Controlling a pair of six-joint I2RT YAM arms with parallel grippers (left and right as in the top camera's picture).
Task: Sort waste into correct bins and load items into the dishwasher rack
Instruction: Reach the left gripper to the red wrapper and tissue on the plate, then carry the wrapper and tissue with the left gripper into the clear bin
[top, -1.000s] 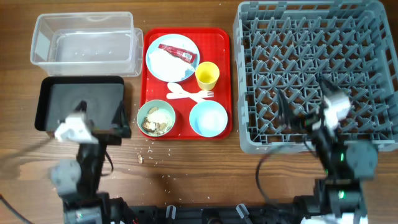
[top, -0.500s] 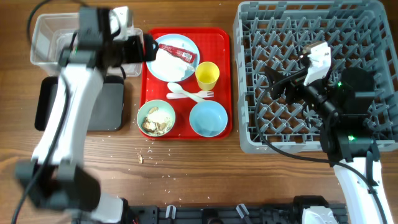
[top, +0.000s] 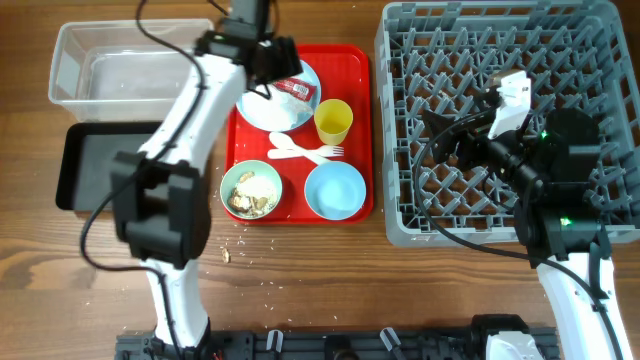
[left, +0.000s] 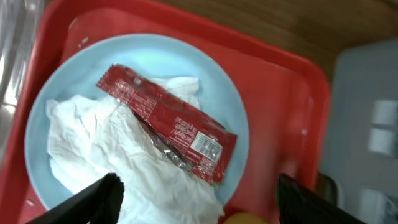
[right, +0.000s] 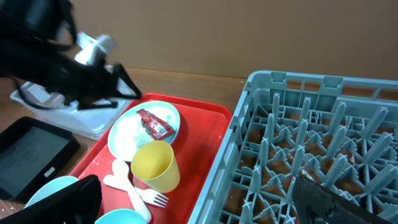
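Note:
The light blue plate (left: 143, 118) carries the crumpled white napkin (left: 106, 149) with the red sauce packet (left: 168, 118) on top. My left gripper (left: 202, 208) is open just above the plate, one finger on each side of the napkin; in the overhead view it (top: 272, 70) hovers at the plate's far edge. My right gripper (right: 199, 202) is open and empty above the grey dishwasher rack's (top: 560, 60) left part (top: 442, 135). The yellow cup (top: 333, 121), white spoon (top: 288, 150), white fork (top: 325, 153), a bowl of food scraps (top: 251, 189) and an empty blue bowl (top: 334, 190) sit on the tray.
The red serving tray (top: 357, 75) lies between the bins and the rack. The clear tub (top: 130, 75) stands at the back left, with the black tray (top: 100, 165) in front of it. Crumbs (top: 228, 254) lie on the wooden table in front of the red tray.
My left arm has swung up from the table's front, past the clear tub, to the plate. My right arm reached forward over the rack and has barely moved since.

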